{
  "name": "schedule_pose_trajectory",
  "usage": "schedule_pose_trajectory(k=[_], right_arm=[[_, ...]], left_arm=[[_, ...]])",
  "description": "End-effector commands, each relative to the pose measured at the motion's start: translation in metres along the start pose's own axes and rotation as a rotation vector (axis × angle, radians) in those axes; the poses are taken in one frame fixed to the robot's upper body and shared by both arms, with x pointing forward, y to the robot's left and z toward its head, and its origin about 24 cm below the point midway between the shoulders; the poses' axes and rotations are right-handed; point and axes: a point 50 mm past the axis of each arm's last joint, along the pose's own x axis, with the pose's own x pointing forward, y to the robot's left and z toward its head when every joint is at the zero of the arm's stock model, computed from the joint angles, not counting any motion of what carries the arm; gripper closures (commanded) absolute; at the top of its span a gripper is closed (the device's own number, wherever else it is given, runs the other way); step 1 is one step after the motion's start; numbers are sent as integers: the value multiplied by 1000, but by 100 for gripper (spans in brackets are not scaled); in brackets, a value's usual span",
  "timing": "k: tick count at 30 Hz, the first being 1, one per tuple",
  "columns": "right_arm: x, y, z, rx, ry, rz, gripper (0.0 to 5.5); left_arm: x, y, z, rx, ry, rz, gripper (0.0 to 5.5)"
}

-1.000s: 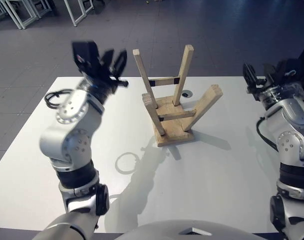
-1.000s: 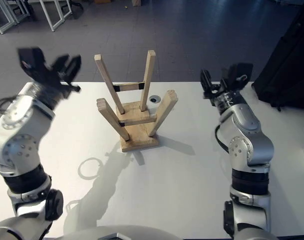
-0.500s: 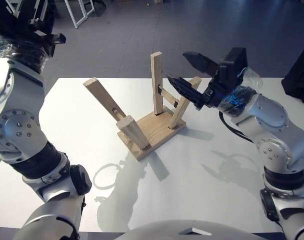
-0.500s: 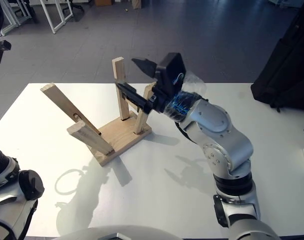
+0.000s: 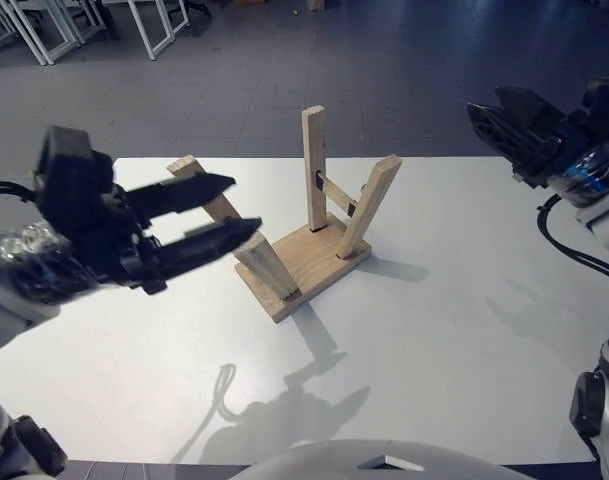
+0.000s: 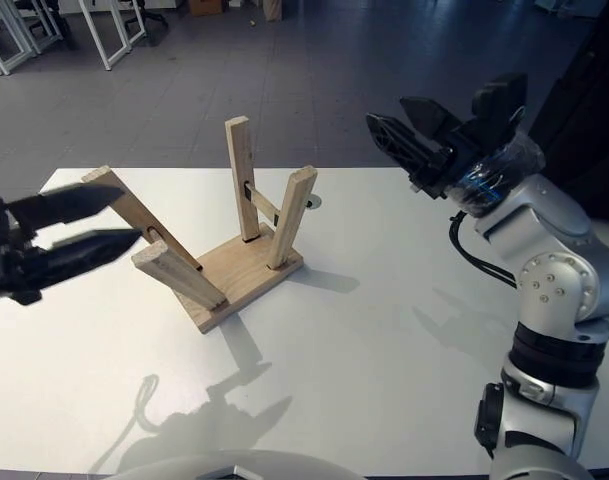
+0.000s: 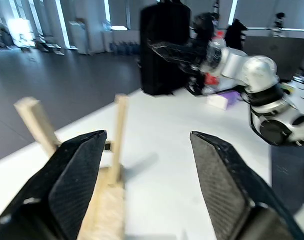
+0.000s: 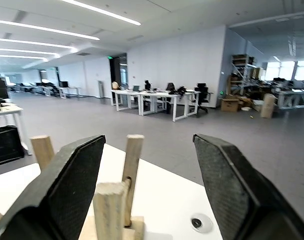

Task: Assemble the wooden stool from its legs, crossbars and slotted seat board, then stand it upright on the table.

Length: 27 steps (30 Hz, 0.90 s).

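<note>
Closest to you is your left gripper. It hangs high over the left side of the white table. Its two dark fingers are spread wide apart and point at the stool. The lower fingertip is right by the top of the nearest leg. You cannot tell if it touches the wood.

Next comes the wooden stool, near the middle of the table. It is upside down. Its seat board lies flat on the table and its four legs stick up. The two legs on the left lean out toward your left gripper. One of them is partly hidden behind the fingers. The tall leg at the back stands almost straight. The leg beside it leans a little. A thin crossbar joins these two back legs.

Just past the stool there is a small round hole in the table.

Your right gripper is up high over the far right side of the table, well apart from the stool. Its fingers are spread wide too.

Far behind the table is a grey floor, with white-framed desks at the back left.
</note>
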Motion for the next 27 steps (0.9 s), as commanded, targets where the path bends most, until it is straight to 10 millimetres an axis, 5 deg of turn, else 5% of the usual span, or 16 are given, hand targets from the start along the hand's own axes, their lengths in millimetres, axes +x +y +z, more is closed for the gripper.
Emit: schedule_pose_trajectory(k=[1,13,17,21,27], right_arm=[[3,0,-3,8,-1,0,225],[14,13,-2,18,-16,41,225],[17,10,1,-7,-24,31,225],[16,8,-5,-19,-14,27,225],[9,1,-14,-15,30,26,225]], left_arm=[[5,6,-19,-22,95,81,243],[10,27,-69,-47,269,210,243],[26,46,-65,38,54,276,302],[34,35,-62,65,-44,141,366],[16,40,-86,0,121,-96,430]])
